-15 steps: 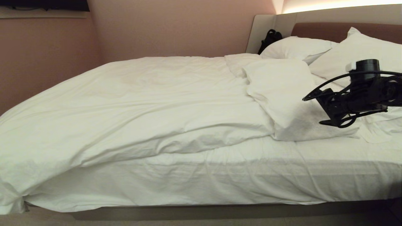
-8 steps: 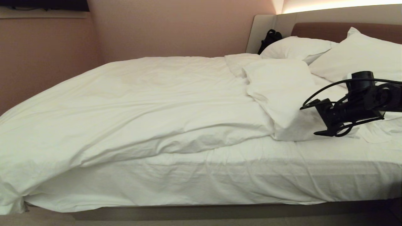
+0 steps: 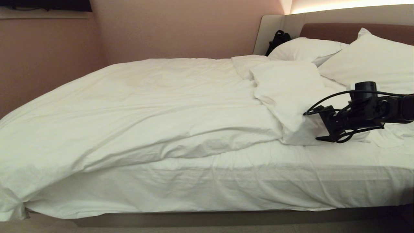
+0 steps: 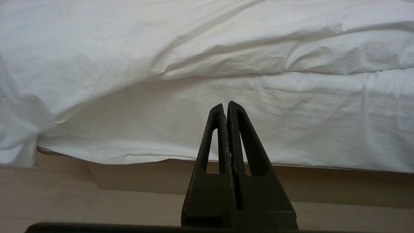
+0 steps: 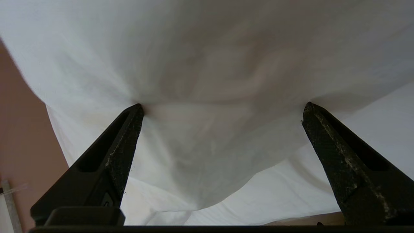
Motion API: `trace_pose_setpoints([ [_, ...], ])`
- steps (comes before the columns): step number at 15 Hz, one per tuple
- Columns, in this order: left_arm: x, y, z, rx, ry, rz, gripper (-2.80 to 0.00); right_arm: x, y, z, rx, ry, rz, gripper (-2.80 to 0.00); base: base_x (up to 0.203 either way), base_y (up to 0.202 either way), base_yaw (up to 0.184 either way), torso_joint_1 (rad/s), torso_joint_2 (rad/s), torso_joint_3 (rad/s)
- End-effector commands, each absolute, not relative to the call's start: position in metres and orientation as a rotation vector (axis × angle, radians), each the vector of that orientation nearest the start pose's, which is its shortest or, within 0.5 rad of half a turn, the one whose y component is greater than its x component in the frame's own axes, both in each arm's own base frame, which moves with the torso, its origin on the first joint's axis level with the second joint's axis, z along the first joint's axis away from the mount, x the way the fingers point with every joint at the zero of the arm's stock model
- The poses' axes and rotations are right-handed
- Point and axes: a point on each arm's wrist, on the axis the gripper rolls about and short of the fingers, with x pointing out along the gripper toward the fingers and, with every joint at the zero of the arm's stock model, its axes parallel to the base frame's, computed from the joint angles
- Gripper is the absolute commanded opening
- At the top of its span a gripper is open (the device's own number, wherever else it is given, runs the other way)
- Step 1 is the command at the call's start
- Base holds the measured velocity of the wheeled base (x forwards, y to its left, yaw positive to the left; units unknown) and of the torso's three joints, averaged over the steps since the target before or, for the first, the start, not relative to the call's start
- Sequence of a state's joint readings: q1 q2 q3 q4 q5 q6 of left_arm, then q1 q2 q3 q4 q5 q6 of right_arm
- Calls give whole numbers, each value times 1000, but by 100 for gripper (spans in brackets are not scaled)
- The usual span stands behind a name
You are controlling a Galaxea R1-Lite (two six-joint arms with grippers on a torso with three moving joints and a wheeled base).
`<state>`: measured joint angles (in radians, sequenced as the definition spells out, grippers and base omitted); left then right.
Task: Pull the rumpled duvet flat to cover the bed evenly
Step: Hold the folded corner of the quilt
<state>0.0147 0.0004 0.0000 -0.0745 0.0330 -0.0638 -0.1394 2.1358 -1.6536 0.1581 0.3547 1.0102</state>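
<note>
Your right gripper (image 3: 318,124) spreads its fingers wide against the folded-back corner of the thick white puffy duvet (image 3: 155,106), near the pillows on the wide white-sheeted bed (image 3: 226,181). Close shallow and the fabric may slip. Left gripper (image 4: 225,108): clenched, empty.

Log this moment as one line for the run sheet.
right gripper: jaws open, at folded-back duvet corner near pillows | left gripper: shut, parked by bed side | duvet: not flat
</note>
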Motion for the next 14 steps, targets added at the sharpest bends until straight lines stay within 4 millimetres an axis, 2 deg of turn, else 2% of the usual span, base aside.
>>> trace_pose_setpoints([
  [1, -23, 0, 83, -65, -76, 47, -280, 431, -53, 173, 1138, 694, -133, 0, 0, 0, 0, 0, 0, 0],
  [7, -23, 0, 83, -65, -77, 47, -280, 441, -51, 163, 1130, 661, -103, 0, 0, 0, 0, 0, 0, 0],
  [14, -23, 0, 83, -65, -76, 47, -280, 448, -49, 164, 1146, 657, 36, 0, 0, 0, 0, 0, 0, 0],
])
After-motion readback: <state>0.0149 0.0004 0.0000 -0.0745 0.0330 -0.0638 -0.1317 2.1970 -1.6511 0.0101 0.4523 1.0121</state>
